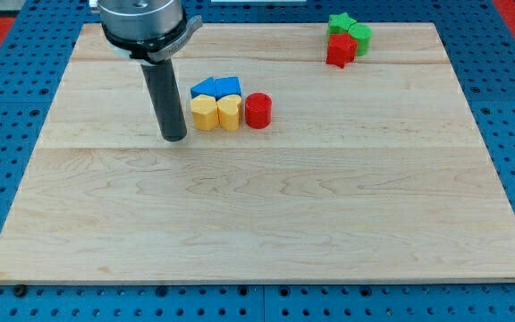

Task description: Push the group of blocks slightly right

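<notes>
The group of blocks sits above the wooden board's point(257, 233) middle: yellow hexagon block point(205, 113), yellow heart block point(230, 113) and red cylinder point(257, 110) in a left-right row, two partly hidden blue blocks point(215, 88) behind. My tip point(174, 138) rests just left; it carries no claw. Farther, top right, green star block point(340, 22), green cylinder point(359, 37) and red block point(340, 50) cluster.

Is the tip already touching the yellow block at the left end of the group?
No: my tip stands apart, to the view's left of the yellow block, with bare board between them.
</notes>
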Robot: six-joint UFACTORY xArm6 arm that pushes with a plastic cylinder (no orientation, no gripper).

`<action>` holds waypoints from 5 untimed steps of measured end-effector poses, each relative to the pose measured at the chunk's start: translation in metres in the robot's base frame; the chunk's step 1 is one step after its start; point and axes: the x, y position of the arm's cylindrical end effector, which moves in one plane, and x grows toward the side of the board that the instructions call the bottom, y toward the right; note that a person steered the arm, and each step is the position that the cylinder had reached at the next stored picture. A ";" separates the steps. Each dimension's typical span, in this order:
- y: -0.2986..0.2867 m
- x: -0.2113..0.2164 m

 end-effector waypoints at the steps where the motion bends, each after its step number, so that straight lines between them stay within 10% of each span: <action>1: 0.004 -0.013; 5: 0.048 -0.005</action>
